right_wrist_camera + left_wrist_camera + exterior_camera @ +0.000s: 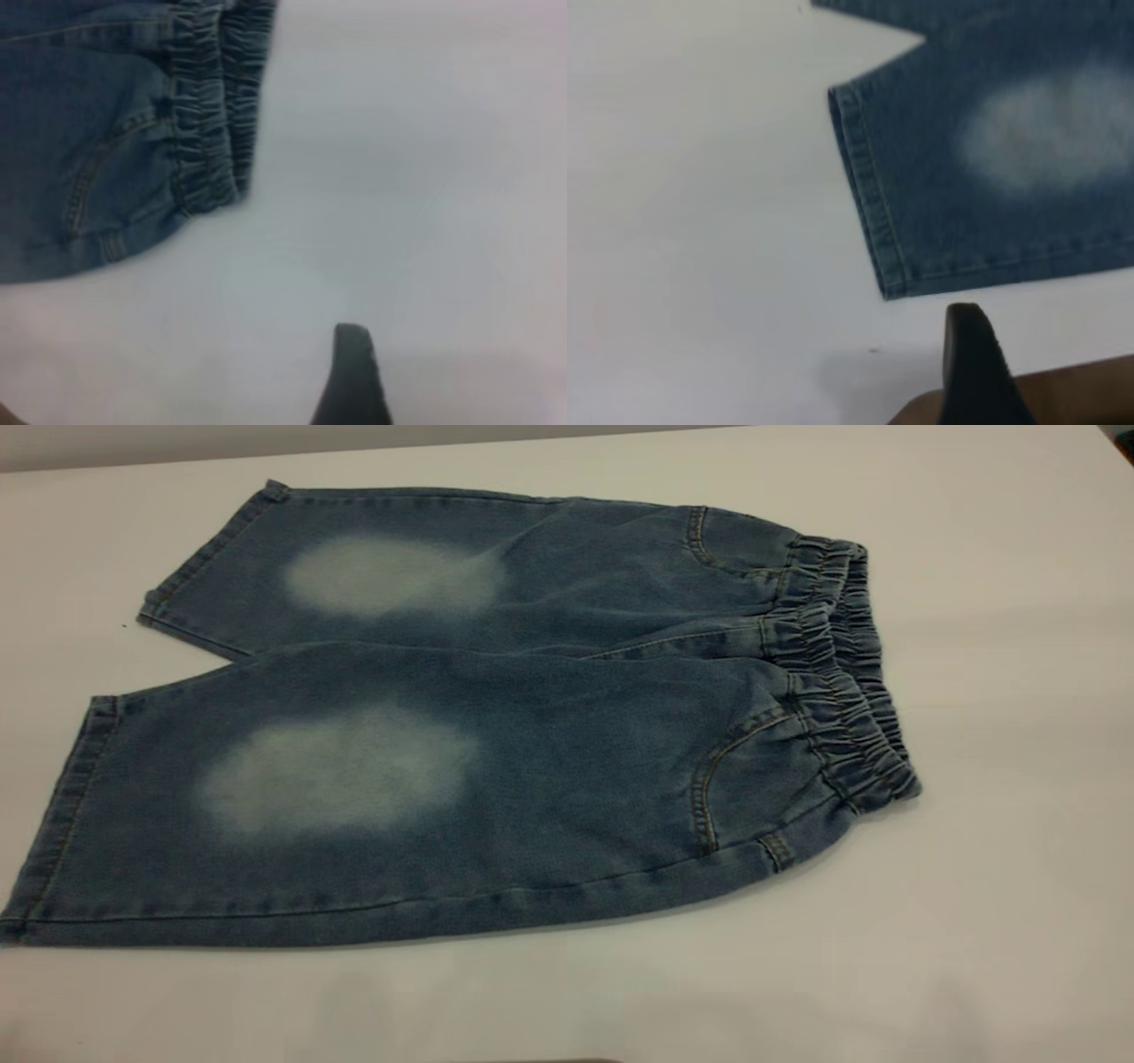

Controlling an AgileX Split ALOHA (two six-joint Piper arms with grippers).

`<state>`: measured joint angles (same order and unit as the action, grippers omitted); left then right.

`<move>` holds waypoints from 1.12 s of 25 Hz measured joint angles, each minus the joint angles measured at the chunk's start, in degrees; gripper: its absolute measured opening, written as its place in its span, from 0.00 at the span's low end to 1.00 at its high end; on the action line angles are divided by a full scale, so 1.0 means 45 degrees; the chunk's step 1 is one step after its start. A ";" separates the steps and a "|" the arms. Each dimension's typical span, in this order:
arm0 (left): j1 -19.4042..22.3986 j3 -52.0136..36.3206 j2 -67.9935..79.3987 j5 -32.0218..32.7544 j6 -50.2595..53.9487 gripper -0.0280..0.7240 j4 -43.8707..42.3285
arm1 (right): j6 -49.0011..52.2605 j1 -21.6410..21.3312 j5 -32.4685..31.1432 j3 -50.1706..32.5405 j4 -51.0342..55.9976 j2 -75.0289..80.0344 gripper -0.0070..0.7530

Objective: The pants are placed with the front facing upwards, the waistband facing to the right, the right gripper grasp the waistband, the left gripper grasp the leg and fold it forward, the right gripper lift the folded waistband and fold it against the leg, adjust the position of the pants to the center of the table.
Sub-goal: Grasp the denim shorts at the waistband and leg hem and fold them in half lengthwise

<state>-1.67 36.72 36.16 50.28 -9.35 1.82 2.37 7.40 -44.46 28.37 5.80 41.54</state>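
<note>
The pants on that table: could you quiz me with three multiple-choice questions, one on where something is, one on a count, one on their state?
1. In the exterior view, the waistband of the pants lies toward which side?
A. left
B. right
C. the near edge of the table

2. How many pale faded ovals show on the legs?
A. one
B. two
C. four

3. What state are the pants in?
A. spread flat, unfolded
B. folded in half
C. lifted off the table

Answers:
1. B, the ruffled elastic band sits at the right end, the leg hems at the left.
2. B, one pale oval shows on each leg.
3. A, both legs lie open side by side on the white top, with no end effector touching them.
</note>
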 joint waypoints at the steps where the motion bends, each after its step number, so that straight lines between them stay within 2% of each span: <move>1: 0.0000 0.0025 0.0604 -0.0291 -0.0175 0.55 0.0060 | -0.0180 0.0000 0.0422 0.0000 0.0288 0.0591 0.65; 7: 0.0000 0.0281 0.3793 -0.1716 -0.1692 0.65 0.1670 | -0.2608 0.0000 0.2274 0.0005 0.4105 0.5060 0.66; 12: 0.0000 0.0554 0.6245 -0.2143 -0.3620 0.67 0.3763 | -0.6495 -0.0053 0.3452 0.0276 0.8875 0.8451 0.66; 16: 0.0000 0.0615 0.7679 -0.2521 -0.5047 0.68 0.5156 | -0.9559 -0.0109 0.3424 0.0862 1.2521 1.0877 0.66; 20: 0.0000 0.0615 0.8509 -0.2880 -0.5728 0.68 0.5663 | -1.2020 -0.0413 0.2809 0.1506 1.5488 1.2790 0.66; 24: 0.0000 0.0615 0.8692 -0.3005 -0.5814 0.68 0.5691 | -1.2989 -0.1107 0.2481 0.1901 1.7004 1.4464 0.66; 28: 0.0000 0.0742 0.8692 -0.3130 -0.5816 0.68 0.5746 | -1.3393 -0.1740 0.2004 0.2247 1.7404 1.5799 0.66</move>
<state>-1.67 40.05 75.27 36.20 -35.52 27.67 -57.90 -0.43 -35.44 38.48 84.12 112.63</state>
